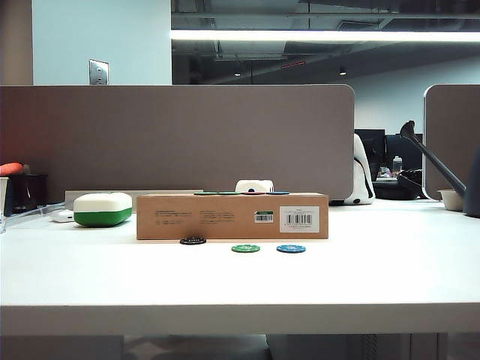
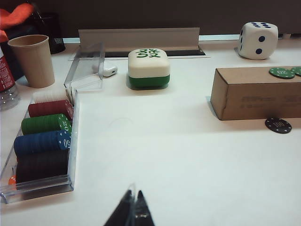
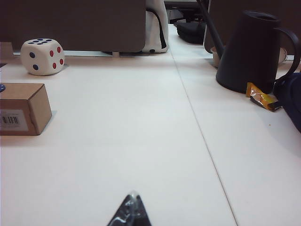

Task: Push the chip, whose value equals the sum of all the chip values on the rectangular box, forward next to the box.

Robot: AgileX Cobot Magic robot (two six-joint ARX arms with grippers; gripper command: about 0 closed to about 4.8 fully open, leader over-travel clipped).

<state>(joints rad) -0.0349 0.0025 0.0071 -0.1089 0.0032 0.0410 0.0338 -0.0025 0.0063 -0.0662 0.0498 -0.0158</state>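
Note:
The long brown rectangular box (image 1: pixel 232 216) lies across the middle of the table, with several chips on its top (image 2: pixel 282 72). The black chip (image 1: pixel 193 241) lies flat right against the box's front face, also seen as the black chip (image 2: pixel 278 125) in the left wrist view. A green chip (image 1: pixel 245 248) and a blue chip (image 1: pixel 291 248) lie a little further from the box. My left gripper (image 2: pixel 133 193) is shut and empty, well back from the box (image 2: pixel 256 93). My right gripper (image 3: pixel 133 194) is shut and empty, away from the box's end (image 3: pixel 24 108). Neither gripper appears in the exterior view.
A white-and-green rounded case (image 1: pixel 103 209) sits left of the box. A clear tray of stacked chips (image 2: pixel 42 141) and a paper cup (image 2: pixel 32 60) stand at the far left. A large die (image 3: pixel 42 56) sits behind the box. A black kettle (image 3: pixel 251 52) stands at the right.

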